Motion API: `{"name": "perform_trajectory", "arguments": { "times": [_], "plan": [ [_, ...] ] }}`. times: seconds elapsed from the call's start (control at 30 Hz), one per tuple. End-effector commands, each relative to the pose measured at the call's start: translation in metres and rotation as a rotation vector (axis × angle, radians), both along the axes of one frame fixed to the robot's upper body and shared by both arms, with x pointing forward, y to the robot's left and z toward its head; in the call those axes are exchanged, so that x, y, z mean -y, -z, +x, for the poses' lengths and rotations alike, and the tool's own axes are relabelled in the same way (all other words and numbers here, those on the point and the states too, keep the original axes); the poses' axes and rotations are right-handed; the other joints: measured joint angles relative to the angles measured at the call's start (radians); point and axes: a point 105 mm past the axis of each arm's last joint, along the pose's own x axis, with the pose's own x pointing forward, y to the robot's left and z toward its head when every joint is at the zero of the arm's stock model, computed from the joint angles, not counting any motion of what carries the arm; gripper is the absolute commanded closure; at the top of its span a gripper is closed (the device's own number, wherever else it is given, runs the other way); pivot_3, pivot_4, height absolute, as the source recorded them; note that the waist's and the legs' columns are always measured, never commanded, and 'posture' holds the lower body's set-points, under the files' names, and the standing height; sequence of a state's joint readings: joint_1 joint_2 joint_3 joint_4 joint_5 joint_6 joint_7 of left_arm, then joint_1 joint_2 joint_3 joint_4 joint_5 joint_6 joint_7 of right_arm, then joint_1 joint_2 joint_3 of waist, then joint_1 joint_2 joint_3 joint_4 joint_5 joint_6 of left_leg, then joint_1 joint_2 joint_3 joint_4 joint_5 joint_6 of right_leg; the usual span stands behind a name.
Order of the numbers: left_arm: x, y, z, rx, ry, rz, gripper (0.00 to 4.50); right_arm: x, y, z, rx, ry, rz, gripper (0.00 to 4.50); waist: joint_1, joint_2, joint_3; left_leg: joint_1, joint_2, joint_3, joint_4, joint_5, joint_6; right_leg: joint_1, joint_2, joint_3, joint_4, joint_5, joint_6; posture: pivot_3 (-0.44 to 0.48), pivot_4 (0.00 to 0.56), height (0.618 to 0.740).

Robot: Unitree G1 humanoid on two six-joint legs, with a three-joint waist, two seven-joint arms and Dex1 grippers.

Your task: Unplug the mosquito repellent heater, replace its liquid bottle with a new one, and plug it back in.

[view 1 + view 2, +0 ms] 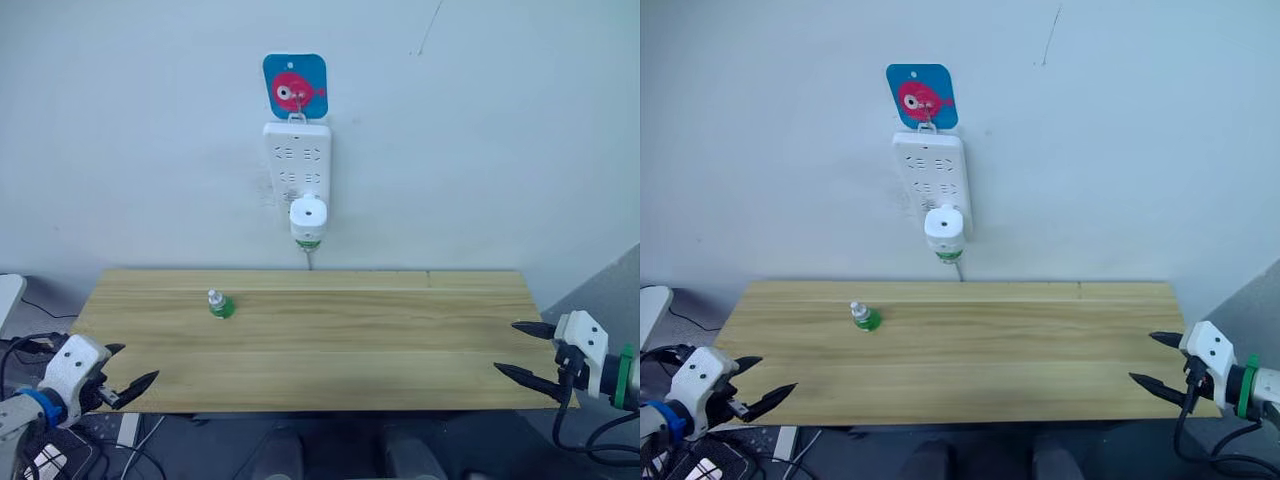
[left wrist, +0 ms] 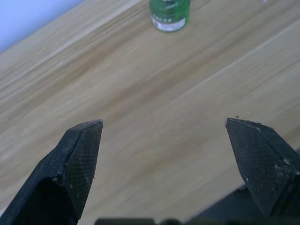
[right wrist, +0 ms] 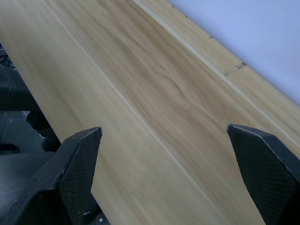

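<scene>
Both grippers, left (image 1: pixel 128 386) and right (image 1: pixel 522 352), hang at the near corners of the tabletop (image 1: pixel 380 340) with jaws wide and empty. The new bottle (image 1: pixel 219 304) stands alone, easily tipped. Beyond, the heater (image 1: pixel 308 218) sits in the wall strip (image 1: pixel 297 165), its green bottle (image 1: pixel 308 243) seemingly underneath; a tug could drag the strip off its hook.

Even, soft, bright indoor light, no glare. Wall (image 1: pixel 500 150) flat pale grey; faint shadow beside the power strip (image 1: pixel 297 165). Table (image 1: pixel 400 340) evenly lit, grain crisp in head views. Wrist views: black fingers (image 2: pixel 77 164) sharp with mesh texture, the green bottle (image 2: pixel 169 14) slightly soft, wood near the right wrist's table edge smeared, motion-blurred.
</scene>
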State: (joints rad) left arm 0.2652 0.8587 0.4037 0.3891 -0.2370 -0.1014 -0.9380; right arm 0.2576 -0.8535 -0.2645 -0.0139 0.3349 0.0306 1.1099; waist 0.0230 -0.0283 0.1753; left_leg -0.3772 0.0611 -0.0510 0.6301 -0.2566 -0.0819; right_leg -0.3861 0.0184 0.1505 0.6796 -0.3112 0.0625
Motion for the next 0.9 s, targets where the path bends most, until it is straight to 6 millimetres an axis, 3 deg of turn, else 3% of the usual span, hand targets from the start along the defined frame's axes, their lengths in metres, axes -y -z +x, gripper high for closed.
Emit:
{"name": "perform_trajectory", "arguments": {
  "times": [0.03, 0.13, 0.23, 0.3, 0.43, 0.53, 0.67, 0.8, 0.9],
  "plan": [
    [-0.006, -0.019, 0.003, 0.048, 0.009, 0.020, 0.00, -0.006, -0.018, 0.004, 0.091, -0.025, 0.003, 0.05, 0.000, 0.001, 0.009, 0.000, 0.000, 0.000, 0.000, 0.000, 0.000, 0.000, 0.000, 0.000, 0.000, 0.000, 0.000, 0.138, 0.206, 0.740],
    [0.004, -0.031, 0.013, 0.106, 0.034, 0.035, 0.00, -0.016, -0.022, 0.007, 0.115, -0.028, 0.025, 0.05, -0.002, 0.000, 0.024, -0.001, 0.000, 0.000, 0.001, 0.000, 0.000, -0.001, 0.000, 0.000, 0.000, 0.000, 0.001, 0.122, 0.225, 0.740],
    [0.031, -0.042, 0.024, 0.156, 0.073, -0.023, 0.00, -0.035, -0.030, 0.011, 0.163, -0.053, 0.066, 0.05, -0.002, 0.001, 0.036, -0.003, 0.000, -0.001, 0.001, 0.000, 0.000, -0.002, 0.000, 0.000, 0.000, 0.000, 0.001, 0.104, 0.240, 0.740],
    [0.052, -0.051, 0.031, 0.185, 0.104, -0.065, 0.00, -0.057, -0.046, 0.011, 0.219, -0.098, 0.108, 0.05, -0.003, 0.002, 0.044, -0.004, 0.000, -0.001, 0.001, 0.000, 0.000, -0.002, -0.001, 0.000, 0.000, 0.001, 0.001, 0.097, 0.247, 0.740],
    [0.071, -0.067, 0.041, 0.209, 0.112, -0.142, 0.00, -0.090, -0.078, 0.011, 0.305, -0.151, 0.176, 0.05, -0.012, 0.002, 0.062, -0.004, 0.000, -0.003, 0.001, 0.000, 0.000, -0.002, 0.000, -0.002, 0.001, 0.003, -0.002, 0.079, 0.264, 0.740],
    [0.096, -0.086, 0.057, 0.256, 0.150, -0.229, 0.00, -0.115, -0.108, 0.014, 0.376, -0.181, 0.253, 0.05, -0.021, 0.002, 0.073, -0.005, 0.000, -0.004, 0.001, 0.000, 0.000, -0.002, 0.000, -0.002, 0.001, 0.003, -0.002, 0.070, 0.276, 0.740],
    [0.123, -0.109, 0.075, 0.304, 0.204, -0.323, 0.00, -0.136, -0.130, 0.016, 0.413, -0.199, 0.320, 0.05, -0.022, -0.001, 0.088, -0.007, 0.000, -0.007, 0.004, 0.000, -0.001, -0.002, -0.001, -0.005, 0.001, 0.004, -0.001, 0.054, 0.290, 0.740],
    [0.150, -0.131, 0.100, 0.349, 0.257, -0.409, 0.89, -0.153, -0.145, 0.022, 0.440, -0.179, 0.402, 0.00, -0.026, -0.002, 0.099, -0.009, 0.000, -0.008, 0.005, 0.000, -0.001, -0.002, -0.001, -0.007, 0.001, 0.004, -0.001, 0.027, 0.304, 0.740],
    [0.163, -0.146, 0.119, 0.398, 0.287, -0.443, 0.89, -0.163, -0.149, 0.024, 0.449, -0.173, 0.423, 0.00, -0.026, -0.001, 0.108, -0.010, 0.000, -0.010, 0.006, 0.000, -0.001, -0.003, -0.001, -0.008, 0.001, 0.004, -0.002, 0.007, 0.309, 0.740]
  ]
}}
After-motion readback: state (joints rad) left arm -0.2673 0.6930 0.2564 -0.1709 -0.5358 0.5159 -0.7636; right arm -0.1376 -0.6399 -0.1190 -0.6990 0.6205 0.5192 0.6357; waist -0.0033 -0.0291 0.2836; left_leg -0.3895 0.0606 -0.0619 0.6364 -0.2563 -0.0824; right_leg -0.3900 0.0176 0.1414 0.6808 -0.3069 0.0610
